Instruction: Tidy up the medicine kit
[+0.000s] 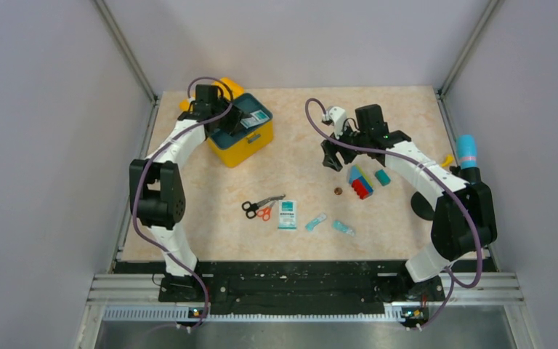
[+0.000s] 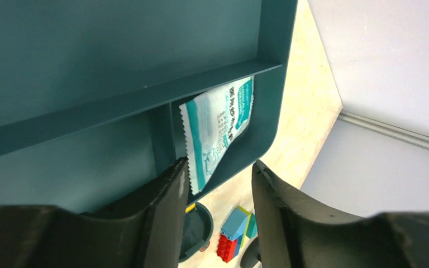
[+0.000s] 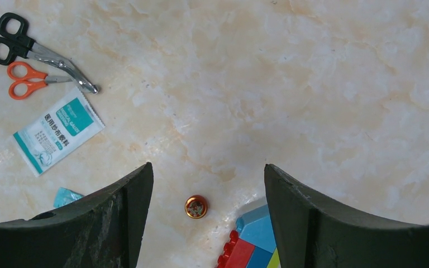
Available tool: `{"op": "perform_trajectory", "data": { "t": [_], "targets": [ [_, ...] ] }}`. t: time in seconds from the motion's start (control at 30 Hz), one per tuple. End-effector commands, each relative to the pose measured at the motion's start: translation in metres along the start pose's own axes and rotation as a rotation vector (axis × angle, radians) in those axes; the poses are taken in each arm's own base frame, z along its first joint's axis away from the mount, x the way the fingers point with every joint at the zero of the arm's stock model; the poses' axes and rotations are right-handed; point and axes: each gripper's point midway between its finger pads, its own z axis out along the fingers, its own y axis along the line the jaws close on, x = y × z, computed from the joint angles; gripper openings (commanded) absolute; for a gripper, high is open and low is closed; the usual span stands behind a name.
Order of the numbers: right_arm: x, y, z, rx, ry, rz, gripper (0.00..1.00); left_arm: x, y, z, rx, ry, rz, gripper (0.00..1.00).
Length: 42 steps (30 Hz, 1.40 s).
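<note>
Left wrist view: the left gripper (image 2: 219, 167), parted and empty, hangs above the medicine kit (image 1: 241, 149) at far left, where a packet (image 2: 220, 125) leans in a corner compartment of the tray (image 2: 89, 50), probably sorted there; the right gripper (image 3: 206, 170) gapes wide, also empty.

Medicine kit (image 1: 243, 150) yellow; tray (image 2: 89, 56) teal; table (image 3: 324, 84) beige marbled; scissors (image 3: 33, 53) black; smaller scissors (image 3: 36, 81) orange; disc (image 3: 195, 206) perhaps copper.
</note>
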Motion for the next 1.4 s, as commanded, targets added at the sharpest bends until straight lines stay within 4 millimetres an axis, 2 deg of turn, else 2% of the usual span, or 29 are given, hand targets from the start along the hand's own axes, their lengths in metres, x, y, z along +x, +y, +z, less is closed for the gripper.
{"op": "perform_trajectory", "data": {
  "t": [0.0, 0.2, 0.4, 0.5, 0.6, 0.67, 0.77, 0.87, 1.07, 1.17, 1.23, 1.37],
  "targets": [
    [-0.018, -0.002, -0.01, 0.008, -0.063, -0.016, 0.72, -0.024, -0.032, -0.04, 0.037, -0.117, 0.072, 0.55],
    [-0.022, -0.001, -0.007, -0.005, -0.074, -0.009, 0.72, -0.033, -0.041, -0.061, 0.045, -0.168, 0.154, 0.59],
    [-0.025, 0.009, 0.002, -0.062, -0.099, 0.009, 0.7, -0.033, -0.038, -0.072, 0.081, -0.178, 0.283, 0.58],
    [-0.029, 0.027, 0.015, -0.124, -0.102, -0.037, 0.68, -0.026, -0.033, -0.079, 0.11, -0.156, 0.417, 0.56],
    [-0.026, 0.058, 0.031, -0.232, -0.089, -0.146, 0.66, -0.014, -0.029, -0.096, 0.149, -0.133, 0.545, 0.57],
    [-0.019, 0.081, 0.043, -0.323, -0.077, -0.249, 0.65, -0.01, -0.022, -0.109, 0.147, -0.141, 0.613, 0.57],
    [-0.002, 0.107, 0.059, -0.465, -0.059, -0.37, 0.66, -0.013, -0.011, -0.128, 0.137, -0.207, 0.683, 0.57],
    [0.015, 0.124, 0.072, -0.573, -0.029, -0.502, 0.66, -0.026, 0.003, -0.146, 0.089, -0.277, 0.671, 0.57],
    [0.043, 0.158, 0.084, -0.774, -0.003, -0.78, 0.65, -0.069, 0.05, -0.177, -0.092, -0.398, 0.512, 0.57],
    [0.056, 0.175, 0.086, -0.867, 0.009, -0.917, 0.65, -0.075, 0.063, -0.183, -0.099, -0.375, 0.452, 0.57],
    [0.057, 0.183, 0.091, -0.916, 0.013, -0.973, 0.65, -0.075, 0.067, -0.184, -0.096, -0.363, 0.429, 0.57],
    [0.07, 0.188, 0.104, -0.986, 0.086, -1.03, 0.65, -0.073, 0.063, -0.189, -0.054, -0.372, 0.421, 0.57]
  ]
}}
